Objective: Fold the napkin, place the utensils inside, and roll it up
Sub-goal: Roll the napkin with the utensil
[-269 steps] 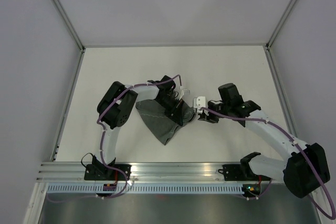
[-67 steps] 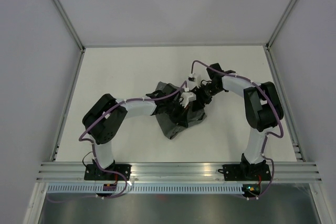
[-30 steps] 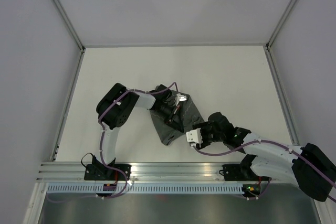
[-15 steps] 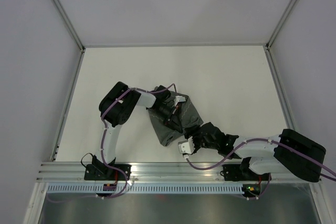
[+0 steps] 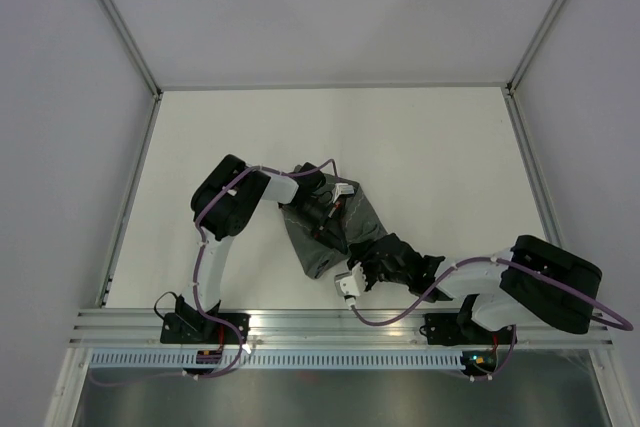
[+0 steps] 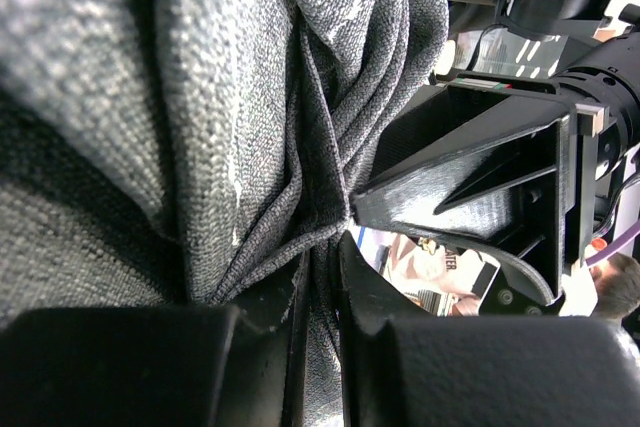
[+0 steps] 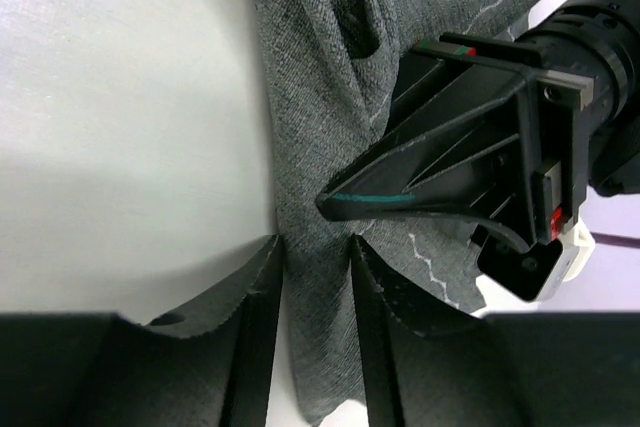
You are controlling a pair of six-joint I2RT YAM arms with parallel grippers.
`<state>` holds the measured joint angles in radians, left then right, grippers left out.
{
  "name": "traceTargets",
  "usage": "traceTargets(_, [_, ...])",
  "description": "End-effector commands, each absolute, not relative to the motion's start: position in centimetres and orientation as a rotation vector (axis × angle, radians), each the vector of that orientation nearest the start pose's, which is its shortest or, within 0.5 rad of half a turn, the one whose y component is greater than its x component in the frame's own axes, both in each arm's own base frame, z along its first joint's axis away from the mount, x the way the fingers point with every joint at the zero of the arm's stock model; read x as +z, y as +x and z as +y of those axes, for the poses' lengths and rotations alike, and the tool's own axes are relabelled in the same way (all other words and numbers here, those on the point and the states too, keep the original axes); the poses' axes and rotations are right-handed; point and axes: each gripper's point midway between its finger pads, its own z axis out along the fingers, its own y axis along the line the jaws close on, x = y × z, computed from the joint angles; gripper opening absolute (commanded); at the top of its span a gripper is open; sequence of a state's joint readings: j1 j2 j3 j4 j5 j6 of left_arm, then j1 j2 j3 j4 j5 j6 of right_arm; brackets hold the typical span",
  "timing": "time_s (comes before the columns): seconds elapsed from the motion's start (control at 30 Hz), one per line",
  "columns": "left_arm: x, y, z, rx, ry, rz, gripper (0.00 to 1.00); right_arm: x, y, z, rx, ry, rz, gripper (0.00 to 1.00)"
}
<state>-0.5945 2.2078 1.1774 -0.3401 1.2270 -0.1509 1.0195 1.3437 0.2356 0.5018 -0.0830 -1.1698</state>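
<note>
The dark grey napkin (image 5: pixel 315 255) lies bunched in the middle of the table. My left gripper (image 5: pixel 335 219) sits on top of it, and in the left wrist view (image 6: pixel 322 247) its jaws are pinched on a fold of the napkin (image 6: pixel 200 97). My right gripper (image 5: pixel 372 255) is at the napkin's near right corner. In the right wrist view (image 7: pixel 315 247) its jaws stand a narrow gap apart with the napkin's edge (image 7: pixel 320 97) between them. The two grippers almost touch. No utensils show; they are hidden or out of view.
The white table (image 5: pixel 450 147) is walled at the back and both sides, with a metal rail (image 5: pixel 330 322) along the near edge. My right forearm (image 5: pixel 470 272) lies low along the near side, with its elbow (image 5: pixel 550 282) at the right.
My right arm swung from the napkin's far right side round to its near side, then slid left onto the napkin's near corner. My left gripper stayed on the napkin, which shifted slightly.
</note>
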Motion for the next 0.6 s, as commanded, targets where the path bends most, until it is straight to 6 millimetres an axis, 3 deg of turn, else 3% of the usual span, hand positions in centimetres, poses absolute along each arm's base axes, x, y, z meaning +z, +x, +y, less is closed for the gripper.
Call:
traceTargets(0.0, [-2.0, 18.1, -31.4, -1.791, 0.779, 2.836, 0.02, -0.7, 18.0, 24.8, -0.002, -2.1, 0.984, 0.39])
traceTargets(0.2, [-2.0, 17.7, -31.4, -1.815, 0.785, 2.836, 0.02, -1.6, 18.4, 24.8, -0.029, -2.156, 0.979, 0.36])
traceTargets(0.27, [-2.1, 17.7, -31.3, -1.818, 0.785, 2.836, 0.02, -1.8, 18.5, 24.9, -0.029, -2.176, 0.992, 0.31])
traceTargets(0.33, [-1.8, 17.7, -31.4, -1.841, 0.79, 2.82, 0.02, -1.9, 18.4, 24.9, -0.027, -2.181, 0.995, 0.15])
traceTargets(0.43, [-1.4, 17.7, -31.4, -1.844, 0.805, 2.801, 0.04, -1.8, 18.3, 25.0, -0.005, -2.194, 1.012, 0.07])
traceTargets(0.57, [-0.5, 18.2, -31.4, -1.84, 0.815, 2.766, 0.18, -1.5, 17.6, 25.2, 0.058, -2.23, 1.047, 0.0])
